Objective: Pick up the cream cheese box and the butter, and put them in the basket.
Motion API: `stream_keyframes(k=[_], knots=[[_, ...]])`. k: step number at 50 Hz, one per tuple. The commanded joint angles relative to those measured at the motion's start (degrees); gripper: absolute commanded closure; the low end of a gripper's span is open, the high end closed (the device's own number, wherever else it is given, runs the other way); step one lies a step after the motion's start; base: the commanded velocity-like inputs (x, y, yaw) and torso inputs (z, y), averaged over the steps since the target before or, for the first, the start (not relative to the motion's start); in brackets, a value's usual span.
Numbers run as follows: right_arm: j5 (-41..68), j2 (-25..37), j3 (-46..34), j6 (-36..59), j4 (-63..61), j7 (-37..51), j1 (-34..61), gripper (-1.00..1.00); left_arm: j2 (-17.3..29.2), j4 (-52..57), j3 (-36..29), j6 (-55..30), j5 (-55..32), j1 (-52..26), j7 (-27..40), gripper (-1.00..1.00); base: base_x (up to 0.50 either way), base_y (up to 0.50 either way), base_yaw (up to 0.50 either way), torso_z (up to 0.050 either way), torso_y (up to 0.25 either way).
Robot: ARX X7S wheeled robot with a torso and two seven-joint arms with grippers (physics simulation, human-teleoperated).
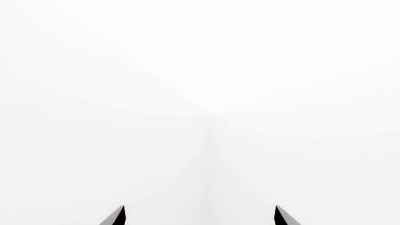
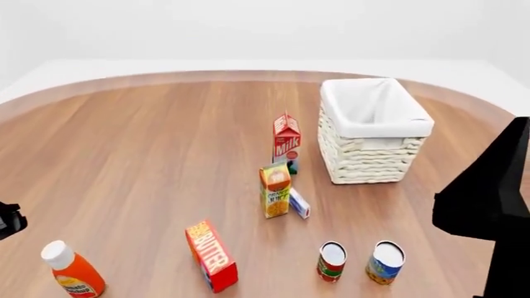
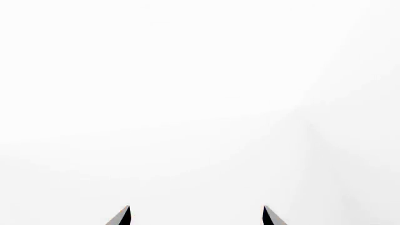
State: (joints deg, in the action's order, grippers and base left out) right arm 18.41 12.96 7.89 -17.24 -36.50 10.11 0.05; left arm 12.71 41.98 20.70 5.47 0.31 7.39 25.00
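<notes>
Risk: wrong pick in crowded middle

Cream cheese box (image 2: pixel 299 203) is leaning against the juice carton (image 2: pixel 276 190), mid-worktop; butter (image 2: pixel 212 255) is lying nr the front edge, basket (image 2: pixel 374 129) sitting twd the far right. Both end effectors are gaping wide, holding nothing. Carton is prob. toppling if the approach clips it.

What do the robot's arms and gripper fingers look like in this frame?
The left gripper and the right gripper each show two thin, pointed black fingertips with a paler inner face. In the head view the right arm is a flat black, blocky, angular shape; only a dark sliver of the left arm shows. No cables or markings visible.
</notes>
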Motion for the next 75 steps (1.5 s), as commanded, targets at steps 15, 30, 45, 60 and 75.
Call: stream_keyframes(k=[15,30,45,60,75], knots=[[-1.6,-0.26,-0.69,-0.07,-0.52,-1.59,-0.92,-1.0,-0.52,-0.48,0.72,0.79,1.08,0.37,-0.46,-1.0,0.5,0.0,0.0,0.0,0.0],[-2.3,-0.01,-1.51,-0.65,-0.3,-1.35,-1.19,-1.0,-0.12,-0.7,0.52,0.82,0.91,0.5,0.03,-1.0,0.5,0.0,0.0,0.0,0.001],[-2.12,0.5,-1.6,-0.6,-0.21,-0.7,-1.16,-1.0,0.22,-0.56,-0.13,0.56,1.05,0.55,0.38,-1.0,0.5,0.0,0.0,0.0,0.0],[-0.9,5.32,-2.79,23.95,-11.13,4.97,2.07,-1.0,0.56,-1.15,-0.65,1.0,1.2,0.67,0.77,-1.0,0.24,0.01,0.0,0.0,0.001],[19.6,12.83,-3.63,56.63,-21.33,11.5,8.57,-1.0,0.94,-1.14,-1.13,0.74,1.37,0.64,1.12,-1.0,0.0,0.0,0.0,0.0,0.0]])
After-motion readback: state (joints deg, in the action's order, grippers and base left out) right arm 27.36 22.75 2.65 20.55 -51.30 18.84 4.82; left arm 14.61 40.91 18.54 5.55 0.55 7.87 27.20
